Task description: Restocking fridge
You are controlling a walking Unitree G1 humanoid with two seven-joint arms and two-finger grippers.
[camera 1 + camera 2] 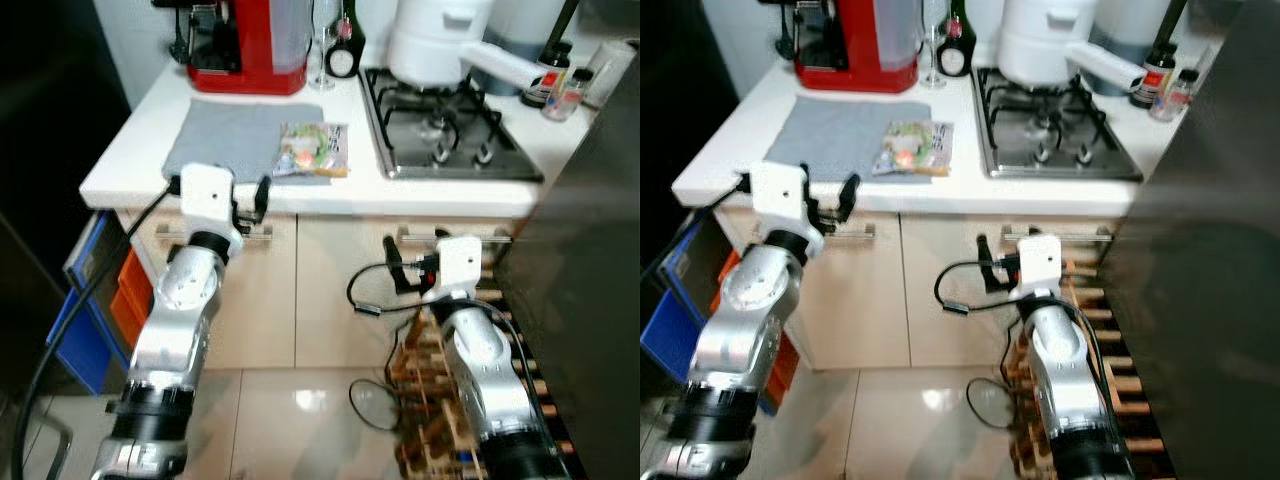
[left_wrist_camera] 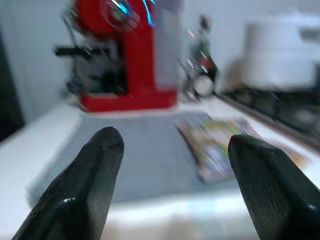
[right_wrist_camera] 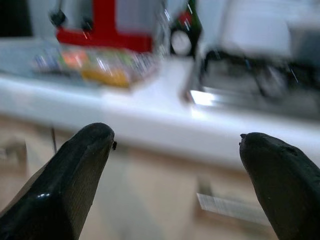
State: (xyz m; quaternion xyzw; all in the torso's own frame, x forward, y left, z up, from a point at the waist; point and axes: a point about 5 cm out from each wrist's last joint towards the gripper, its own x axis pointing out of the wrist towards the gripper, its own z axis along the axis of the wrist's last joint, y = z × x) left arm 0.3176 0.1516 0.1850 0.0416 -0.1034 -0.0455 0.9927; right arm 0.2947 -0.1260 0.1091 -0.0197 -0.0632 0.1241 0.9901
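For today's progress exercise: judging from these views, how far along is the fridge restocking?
Done: nothing visibly. In hand: the left hand, open, is raised at the counter edge facing the food packet on the grey mat. Left: grasp it and carry it away; the right hand is open, empty.

Home kitchen. White counter [image 1: 130, 150] carries a red coffee machine [image 1: 250, 40], a steel gas hob [image 1: 450, 135] with a white pot [image 1: 440, 40] on it, bottles [image 1: 552, 80] by the wall and a grey mat [image 1: 235, 135]; beige cupboard doors [image 1: 330, 290] with bar handles sit below. Glossy tiled floor [image 1: 290, 410], wooden rack [image 1: 430, 420] beside a dark appliance [image 1: 590, 300].
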